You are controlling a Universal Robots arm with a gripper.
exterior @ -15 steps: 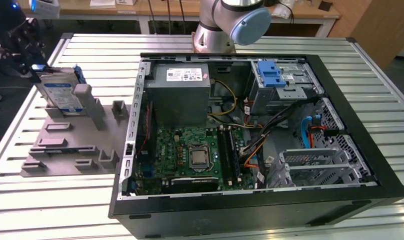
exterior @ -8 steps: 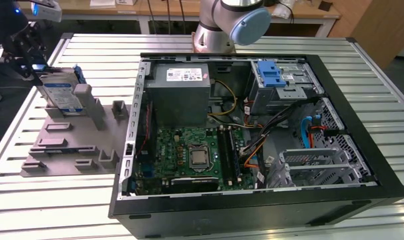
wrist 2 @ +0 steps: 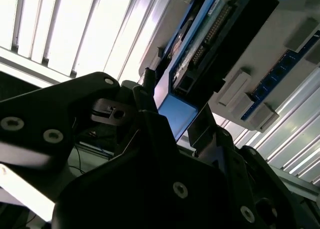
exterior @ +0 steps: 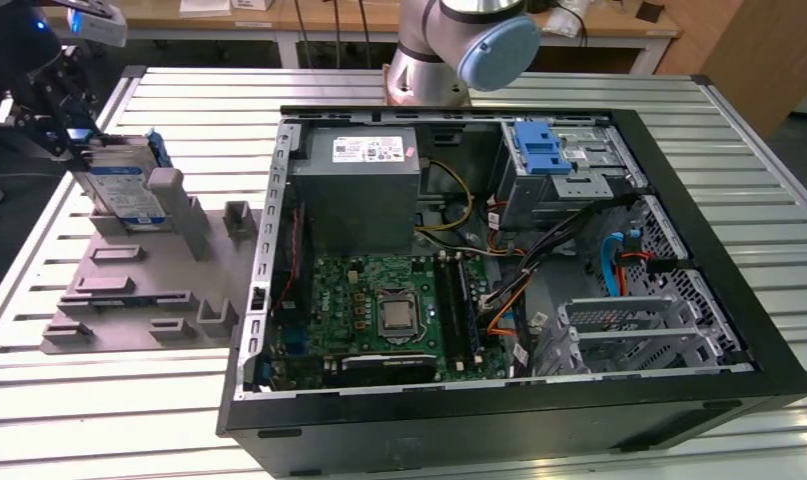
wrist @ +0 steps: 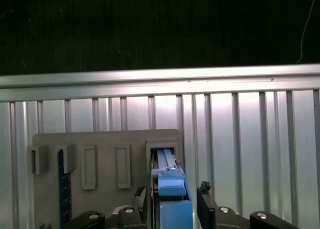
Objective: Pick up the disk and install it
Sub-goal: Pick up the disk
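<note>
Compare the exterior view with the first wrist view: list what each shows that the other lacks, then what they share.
Exterior view's own: the open computer case with its motherboard, grey power supply box, the silver cage with a blue latch, and the arm's base.
First wrist view's own: a look down along the disk into its slot in the grey holder plate, and the dark area beyond the table edge.
Shared: the disk standing upright in the grey holder plate, the gripper at its top end, the slatted metal table.

End effector [exterior: 67, 138] at upright disk [exterior: 118, 190]
</note>
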